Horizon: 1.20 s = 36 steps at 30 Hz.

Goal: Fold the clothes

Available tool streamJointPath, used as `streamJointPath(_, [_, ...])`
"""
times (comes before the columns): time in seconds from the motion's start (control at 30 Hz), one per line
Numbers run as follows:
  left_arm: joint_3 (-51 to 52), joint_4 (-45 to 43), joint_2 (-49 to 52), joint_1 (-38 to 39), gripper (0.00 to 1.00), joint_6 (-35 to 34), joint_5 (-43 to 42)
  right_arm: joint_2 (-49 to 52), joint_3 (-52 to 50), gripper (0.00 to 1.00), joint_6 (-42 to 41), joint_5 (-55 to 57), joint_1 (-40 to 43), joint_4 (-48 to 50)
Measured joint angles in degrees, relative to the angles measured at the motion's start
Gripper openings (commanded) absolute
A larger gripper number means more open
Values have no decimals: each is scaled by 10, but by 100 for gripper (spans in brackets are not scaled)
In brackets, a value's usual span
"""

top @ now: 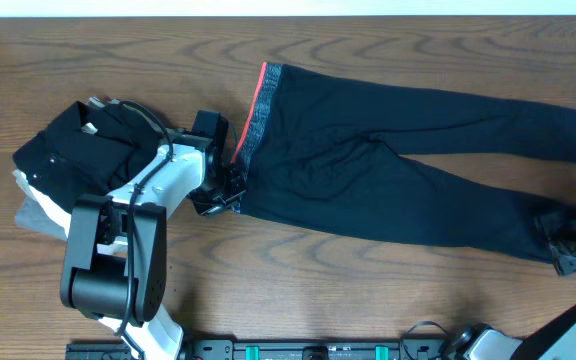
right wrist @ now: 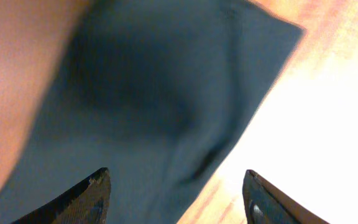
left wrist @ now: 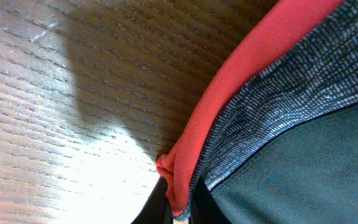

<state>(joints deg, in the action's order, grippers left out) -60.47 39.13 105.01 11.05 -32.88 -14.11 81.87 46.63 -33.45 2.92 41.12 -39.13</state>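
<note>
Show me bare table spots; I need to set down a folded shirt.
Bare table runs in front of the leggings and along the far edge beyond them. It is crowded at the left, where the heap, the left gripper and the waistband meet.

Matt cloth leggings on grained wood table.

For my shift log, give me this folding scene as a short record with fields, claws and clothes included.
leggings: spread flat on table, unfolded
waistband: coral red, grey edged, one corner bunched
left claw: shut on leggings at that corner
right claw: open, over a leg cuff
heap of garments: past the waistband end, apart from leggings
fold: not begun
</note>
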Motion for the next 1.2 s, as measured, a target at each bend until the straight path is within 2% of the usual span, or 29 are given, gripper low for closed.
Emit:
streamJointPath(0.2, [0,0,0,0,6,6,0,55,-3,61,-10,17,61,-9])
streamJointPath(0.5, [0,0,0,0,6,13,0,58,-4,57,-16,21,134,8])
streamJointPath(0.67, [0,0,0,0,7,17,0,58,-4,47,-19,6,139,51])
streamJointPath(0.97, [0,3,0,-1,8,38,-1,62,-4,48,-21,-10,139,78])
streamJointPath(1.2, [0,12,0,-2,8,44,-1,116,-4,52,-21,-8,139,121])
